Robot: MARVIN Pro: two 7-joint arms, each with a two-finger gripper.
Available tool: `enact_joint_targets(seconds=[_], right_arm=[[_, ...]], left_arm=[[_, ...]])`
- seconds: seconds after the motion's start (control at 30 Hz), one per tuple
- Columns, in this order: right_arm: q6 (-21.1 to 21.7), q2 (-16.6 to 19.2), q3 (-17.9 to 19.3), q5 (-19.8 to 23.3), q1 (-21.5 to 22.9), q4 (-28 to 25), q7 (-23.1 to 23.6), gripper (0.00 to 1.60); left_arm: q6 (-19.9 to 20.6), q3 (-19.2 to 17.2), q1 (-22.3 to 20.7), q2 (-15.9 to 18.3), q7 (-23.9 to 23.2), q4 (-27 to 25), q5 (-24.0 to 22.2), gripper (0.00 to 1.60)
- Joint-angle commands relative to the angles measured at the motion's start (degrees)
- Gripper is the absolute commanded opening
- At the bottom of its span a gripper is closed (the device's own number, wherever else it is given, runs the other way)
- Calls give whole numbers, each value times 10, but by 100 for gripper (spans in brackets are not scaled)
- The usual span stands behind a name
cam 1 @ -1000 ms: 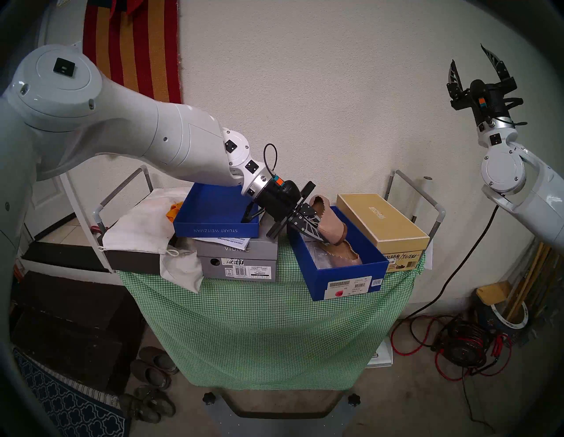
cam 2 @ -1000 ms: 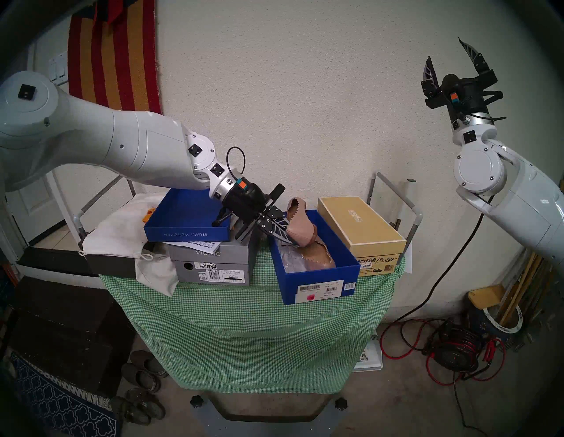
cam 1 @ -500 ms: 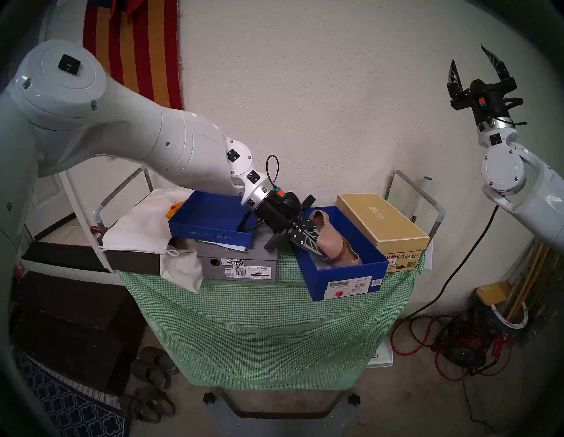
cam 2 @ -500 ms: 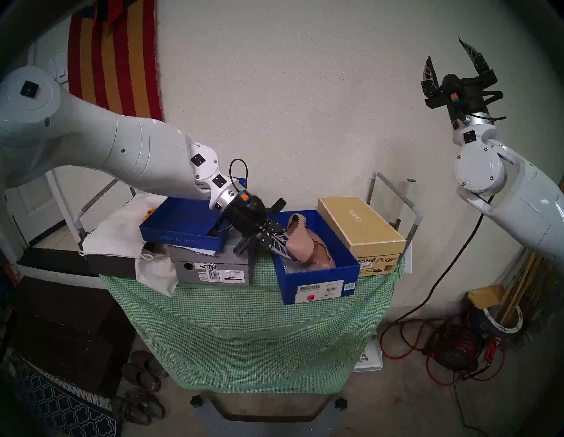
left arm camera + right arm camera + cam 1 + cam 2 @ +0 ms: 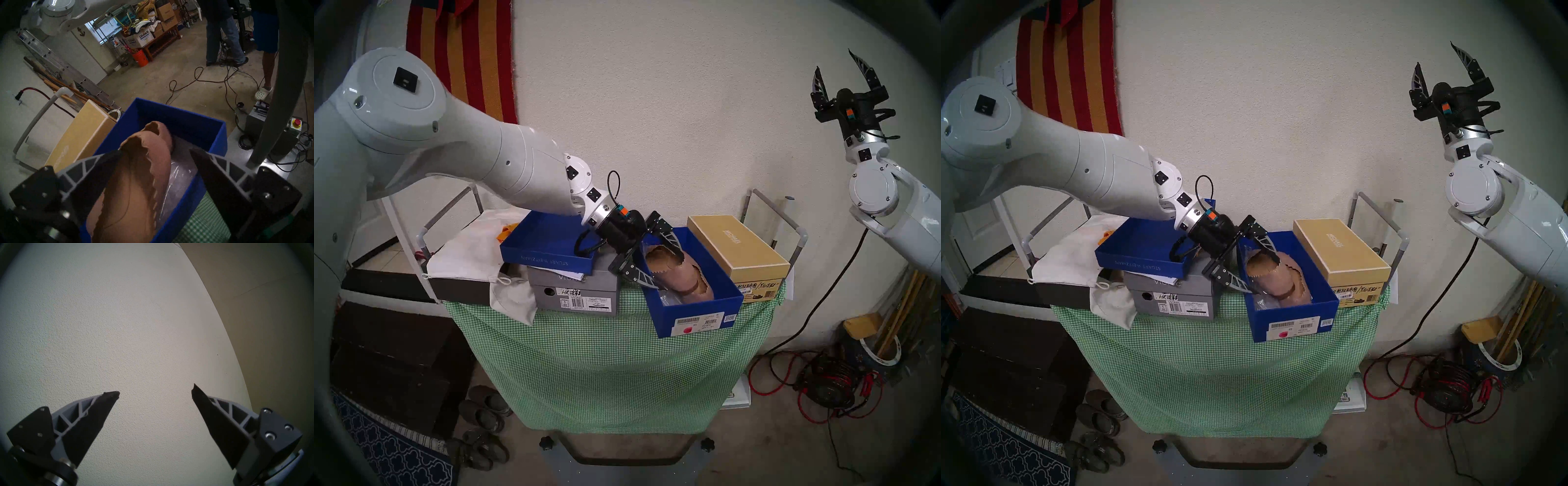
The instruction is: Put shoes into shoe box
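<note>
The royal-blue shoe box (image 5: 697, 307) stands open on the green checked table, right of centre, its barcode labels and pink sticker facing me. Both beige-pink ballet flats (image 5: 673, 271) lie inside it, one on top of the other, over clear plastic. My left gripper (image 5: 669, 274) is open at the box's far left end, its fingers on either side of the upper shoe (image 5: 132, 186). One fingertip (image 5: 119, 152) touches the shoe's scalloped edge, the other stands apart. My right gripper (image 5: 833, 60) is open and empty, raised high at the right by the wall.
The shallow blue lid (image 5: 548, 261) sits on the gray VIONIC box (image 5: 575, 292) under my left wrist. A tan box (image 5: 738, 244) stands right of the shoe box. A white cloth bag (image 5: 466, 251) lies at the left. Dark slippers (image 5: 483, 414) and cables are on the floor.
My left gripper lowered the upper shoe into the blue box and opened, letting it go. The lid and gray box shifted slightly left. The right arm has not moved.
</note>
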Motion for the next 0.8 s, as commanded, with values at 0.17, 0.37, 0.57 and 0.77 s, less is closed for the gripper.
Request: enact_joint_targets(seconds=[0.17,0.37,0.57,0.77], right_arm=[[1,1,0,1,0,-1,-1,160],[2,1,0,1,0,-1,-1,160],[2,1,0,1,0,-1,-1,160],[2,1,0,1,0,-1,-1,160]], left_arm=[[-13,17,-14,15,-52,28,-7,160],[-14,25,-1,4,-42,36,-12,160],[-15,22,-9,-1,-37,49,-21,160],[-22,-5,-35,-7,-16,83,-23,160]])
